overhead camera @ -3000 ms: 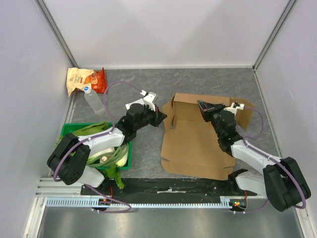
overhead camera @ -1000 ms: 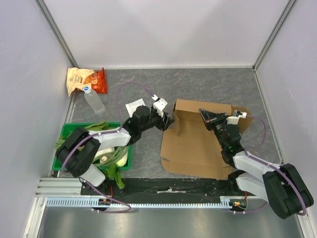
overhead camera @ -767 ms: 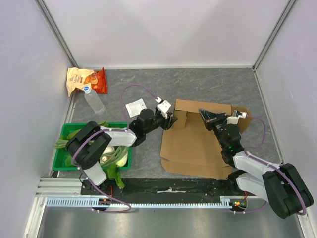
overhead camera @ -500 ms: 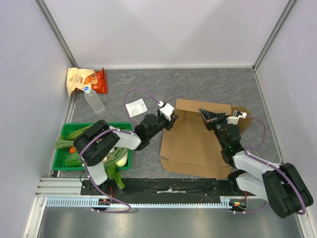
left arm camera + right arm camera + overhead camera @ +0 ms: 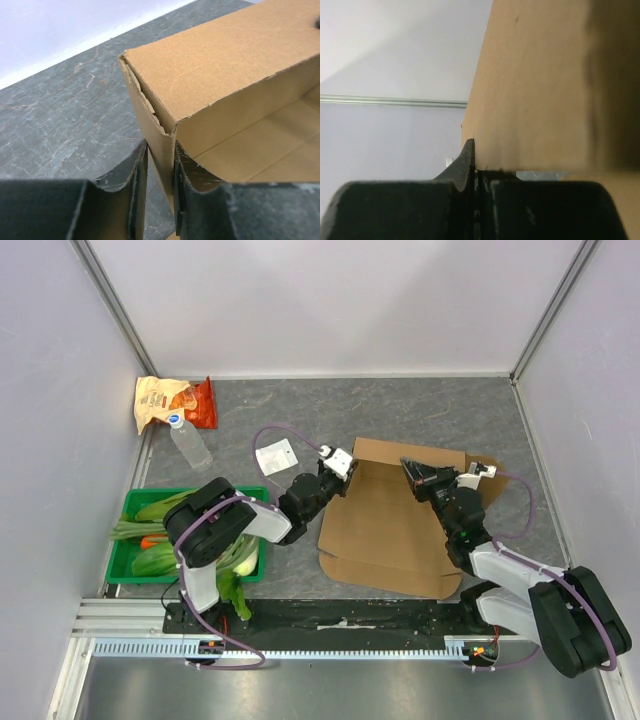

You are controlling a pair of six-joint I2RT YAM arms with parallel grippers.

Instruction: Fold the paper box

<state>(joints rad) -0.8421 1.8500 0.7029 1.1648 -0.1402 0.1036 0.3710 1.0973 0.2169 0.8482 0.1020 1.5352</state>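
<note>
The paper box (image 5: 385, 530) is brown corrugated cardboard, lying open right of the table's middle with its back wall standing up. My left gripper (image 5: 345, 471) is at the box's back left corner. In the left wrist view it (image 5: 160, 167) is closing on the upright left side wall (image 5: 162, 145), one finger on each side. My right gripper (image 5: 411, 469) is at the top edge of the back wall. In the right wrist view it (image 5: 476, 170) is shut on that cardboard (image 5: 540, 90), which fills the right of the view.
A green crate (image 5: 135, 502) of vegetables stands at the near left. A water bottle (image 5: 190, 446) and an orange-and-tan snack bag (image 5: 170, 401) lie at the far left. A small white paper card (image 5: 277, 456) lies left of the box. Grey walls enclose the table.
My left gripper has moved right from beside the white card to the box's left corner and is closing on the side wall, now upright. The box has shifted slightly left. The right gripper kept its hold.
</note>
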